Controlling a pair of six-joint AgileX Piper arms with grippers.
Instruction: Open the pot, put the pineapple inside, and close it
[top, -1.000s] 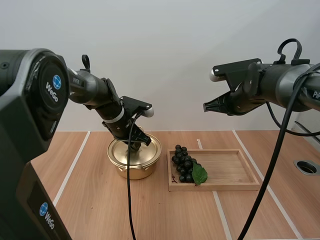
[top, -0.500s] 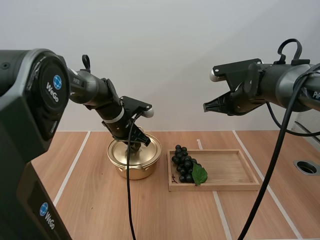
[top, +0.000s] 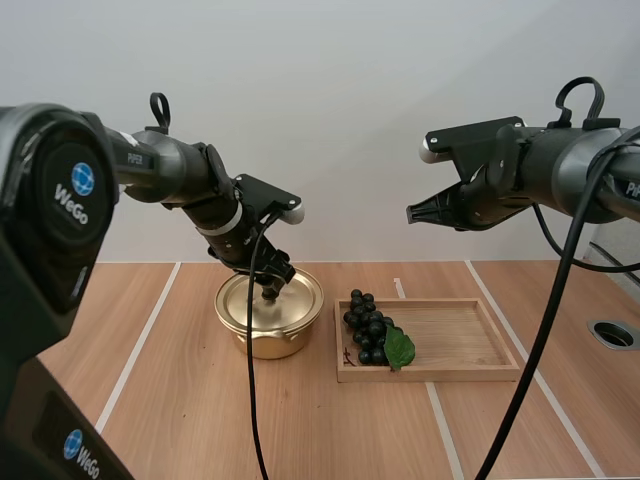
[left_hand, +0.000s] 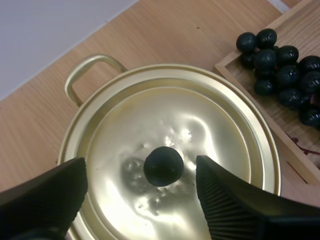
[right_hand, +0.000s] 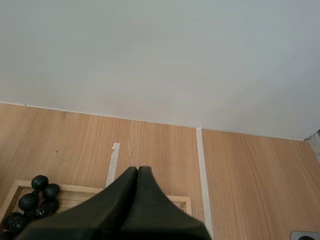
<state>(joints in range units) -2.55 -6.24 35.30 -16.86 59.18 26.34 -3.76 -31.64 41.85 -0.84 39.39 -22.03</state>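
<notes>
Surface: a wood-grain bench, backed along its far edge by a plain pale wall. Three pale tape strips run from the far edge toward the near edge. One round hole is set in the bench near its right edge.

Left of the bench's centre stands one gold pot with its lid seated on it. One loop handle shows on the pot wall. The lid carries one black knob at its middle. The left hand is lowered over the lid. In the left wrist view this hand stands wide, one finger on each side of the knob, with clear space between each finger and the knob.

Just beside the pot, to its right, lies one wooden tray, long side parallel to the bench's near edge. One bunch of grapes, dark, lies at the tray's left end, with one green leaf against its right side. The rest of the tray floor is bare wood.

The right hand is raised well above the tray. In the right wrist view this hand has its fingers pressed together as one dark wedge, gripping nothing, over the tray's far edge.

Count: one pot, one lid, one tray, one grape bunch, two hands.
</notes>
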